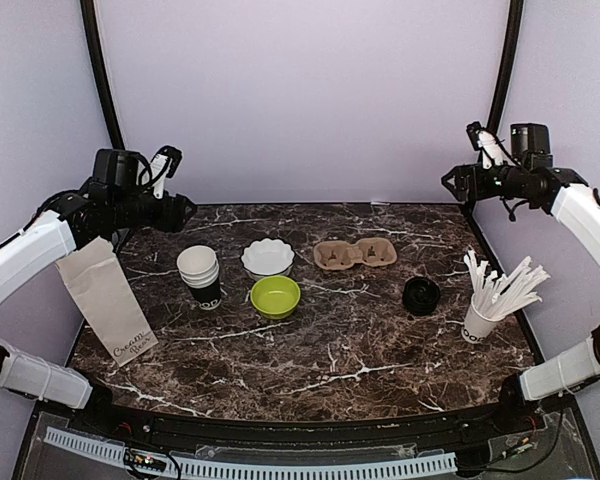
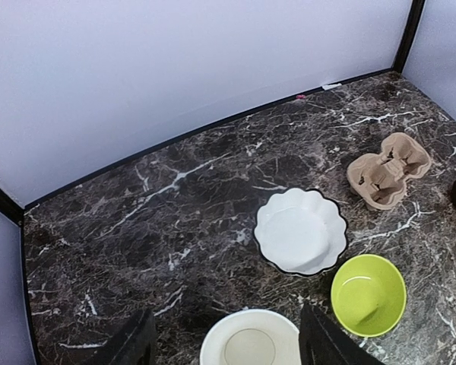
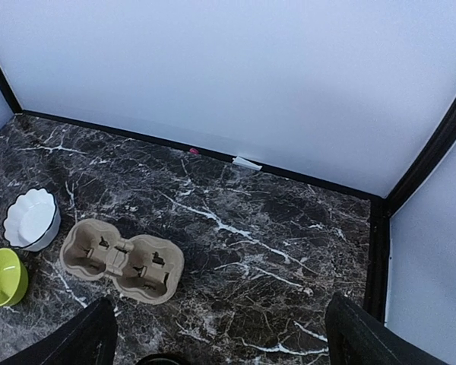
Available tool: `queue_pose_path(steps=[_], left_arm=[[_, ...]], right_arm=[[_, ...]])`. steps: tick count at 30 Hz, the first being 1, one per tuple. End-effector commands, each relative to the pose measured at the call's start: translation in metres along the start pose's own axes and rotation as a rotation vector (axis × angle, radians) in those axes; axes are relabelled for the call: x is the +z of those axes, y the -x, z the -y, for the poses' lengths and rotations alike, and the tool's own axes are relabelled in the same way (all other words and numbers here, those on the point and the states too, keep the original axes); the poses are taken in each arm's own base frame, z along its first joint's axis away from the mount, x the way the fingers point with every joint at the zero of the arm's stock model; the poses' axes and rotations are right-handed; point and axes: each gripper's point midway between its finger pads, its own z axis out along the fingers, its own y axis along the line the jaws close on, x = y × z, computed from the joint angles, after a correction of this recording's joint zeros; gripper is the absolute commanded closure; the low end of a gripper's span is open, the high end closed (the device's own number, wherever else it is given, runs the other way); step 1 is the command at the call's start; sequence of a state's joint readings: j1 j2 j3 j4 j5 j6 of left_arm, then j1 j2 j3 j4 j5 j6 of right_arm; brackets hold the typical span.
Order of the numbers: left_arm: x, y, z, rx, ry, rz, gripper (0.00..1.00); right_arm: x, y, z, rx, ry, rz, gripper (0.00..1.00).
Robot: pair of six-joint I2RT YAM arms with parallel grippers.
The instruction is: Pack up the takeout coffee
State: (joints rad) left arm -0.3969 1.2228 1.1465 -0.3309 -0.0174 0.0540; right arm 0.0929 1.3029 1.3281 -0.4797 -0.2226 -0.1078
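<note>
Both hang high and empty: left gripper (image 2: pixel 226 344) over the far-left cups (image 1: pixel 199 270), right gripper (image 3: pixel 220 344) far right, its fingers spread wide; the coffee (image 1: pixel 421 296) stands right of centre, nearer than the carrier (image 1: pixel 354 254), seemingly laid out for packing.

paper bag (image 1: pixel 105 293): dark handwriting in one slanting line near its bottom edge. First word looks like "Cream", the rest is illegible.
stack of black cups (image 1: pixel 202 281): white lettering low on the side, too small to read.
white cup of sticks (image 1: pixel 477 322): dark print low on the side, looks like "OO". Can't confirm.
</note>
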Motion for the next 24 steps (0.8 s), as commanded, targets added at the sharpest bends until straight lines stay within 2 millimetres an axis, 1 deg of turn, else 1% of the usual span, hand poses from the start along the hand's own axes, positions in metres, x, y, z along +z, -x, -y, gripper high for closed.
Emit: queue_pose_path(steps=[1, 4, 5, 6, 7, 8, 10, 12, 14, 15, 16, 18, 20, 21, 24], left_arm=[[-0.009, 0.017, 0.021, -0.037, -0.101, 0.01, 0.34], [-0.004, 0.019, 0.023, -0.074, -0.061, -0.03, 0.34], [-0.003, 0.017, 0.022, -0.083, -0.041, -0.051, 0.34], [-0.001, 0.019, 0.025, -0.099, -0.04, -0.062, 0.35], [0.001, 0.015, 0.024, -0.108, -0.027, -0.096, 0.35], [0.005, 0.015, 0.026, -0.122, -0.021, -0.118, 0.36], [0.012, 0.006, 0.028, -0.136, -0.003, -0.19, 0.38], [0.02, -0.008, 0.029, -0.144, 0.015, -0.268, 0.4], [0.025, -0.029, 0.03, -0.151, 0.03, -0.365, 0.4], [0.031, -0.039, 0.031, -0.156, 0.034, -0.409, 0.39], [0.031, -0.047, 0.032, -0.167, 0.039, -0.453, 0.37], [0.035, -0.063, 0.035, -0.175, 0.044, -0.522, 0.33], [0.038, -0.073, 0.036, -0.172, 0.051, -0.561, 0.32], [0.039, -0.077, 0.036, -0.171, 0.052, -0.578, 0.34], [0.038, -0.079, 0.042, -0.183, 0.029, -0.606, 0.37]], right_arm=[[-0.014, 0.007, -0.034, -0.092, 0.164, 0.035, 0.03], [-0.01, 0.005, -0.061, -0.133, 0.257, 0.025, 0.06], [-0.004, 0.0, -0.071, -0.166, 0.28, 0.004, 0.07], [0.0, -0.004, -0.082, -0.207, 0.295, -0.013, 0.08], [0.005, -0.01, -0.095, -0.256, 0.314, -0.033, 0.09], [0.01, -0.017, -0.107, -0.303, 0.328, -0.054, 0.09], [0.015, -0.027, -0.139, -0.396, 0.399, -0.082, 0.1], [0.017, -0.036, -0.171, -0.461, 0.475, -0.103, 0.11], [0.017, -0.045, -0.195, -0.487, 0.54, -0.122, 0.14], [0.017, -0.05, -0.206, -0.494, 0.571, -0.136, 0.14], [0.016, -0.056, -0.215, -0.503, 0.597, -0.15, 0.15], [0.013, -0.067, -0.228, -0.516, 0.634, -0.173, 0.17], [0.01, -0.074, -0.234, -0.518, 0.653, -0.181, 0.17], [0.008, -0.077, -0.235, -0.518, 0.662, -0.183, 0.17], [0.005, -0.08, -0.237, -0.521, 0.67, -0.184, 0.17]])
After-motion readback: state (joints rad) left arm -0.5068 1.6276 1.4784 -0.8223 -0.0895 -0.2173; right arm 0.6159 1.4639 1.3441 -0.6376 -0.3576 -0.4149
